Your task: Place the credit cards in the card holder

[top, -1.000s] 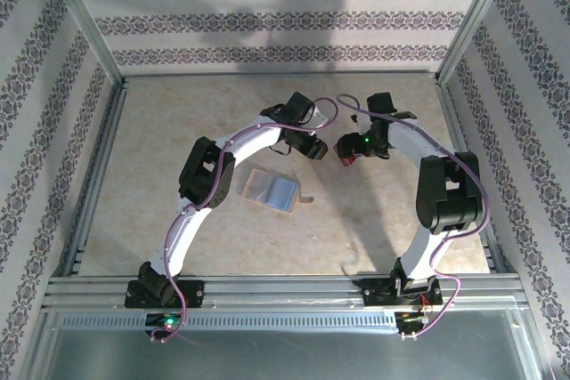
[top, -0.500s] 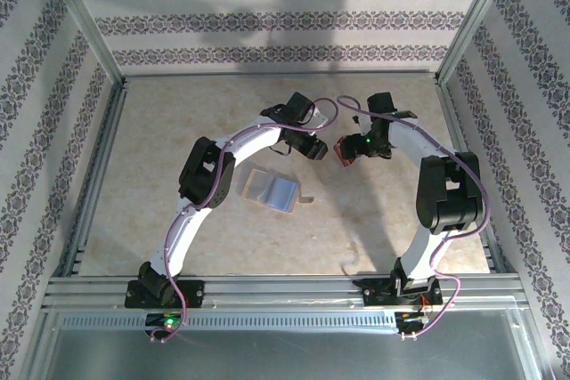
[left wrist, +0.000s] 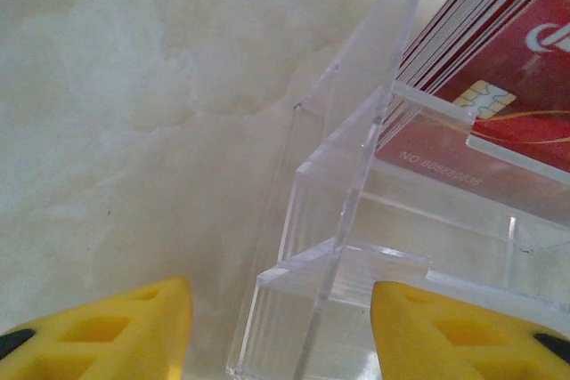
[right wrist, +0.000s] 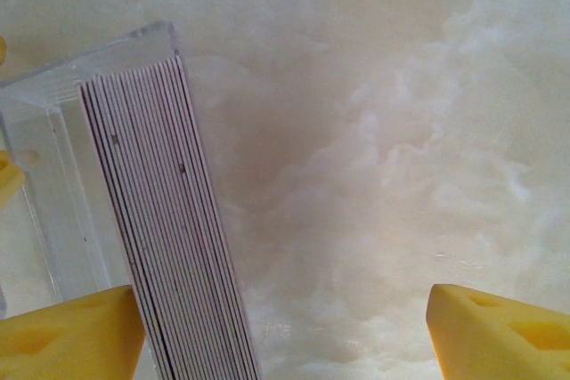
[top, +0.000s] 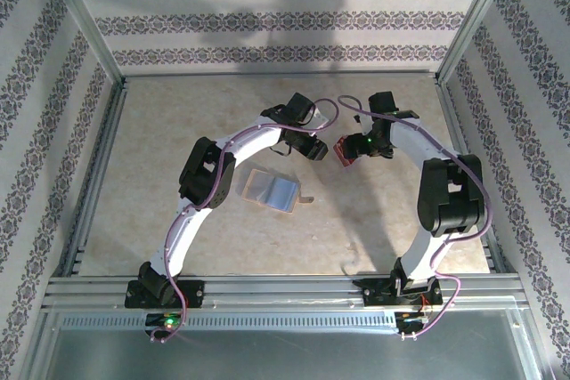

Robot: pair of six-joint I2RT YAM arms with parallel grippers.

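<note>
The credit cards (left wrist: 525,68) are a stack of red cards standing in a clear acrylic stand (left wrist: 356,220); from above they show as a red patch (top: 342,150) between the two grippers. My left gripper (left wrist: 281,331) is open, its yellow fingers astride the stand's near corner, the left finger clear of it. My right gripper (right wrist: 285,327) is open wide, the stack's pale edges (right wrist: 169,220) just inside its left fingertip (right wrist: 71,335). The card holder (top: 272,190) lies open on the table below the left gripper (top: 313,149), its clear sleeves up and its tab to the right.
The beige marbled table (top: 160,131) is fenced by aluminium rails (top: 285,287) at the front and patterned walls (top: 267,20) behind and at both sides. Both arms arch inward and meet mid-table, the right gripper (top: 349,152) close to the left one.
The right gripper has shifted slightly to the right. The left arm, the red cards and the card holder have stayed put.
</note>
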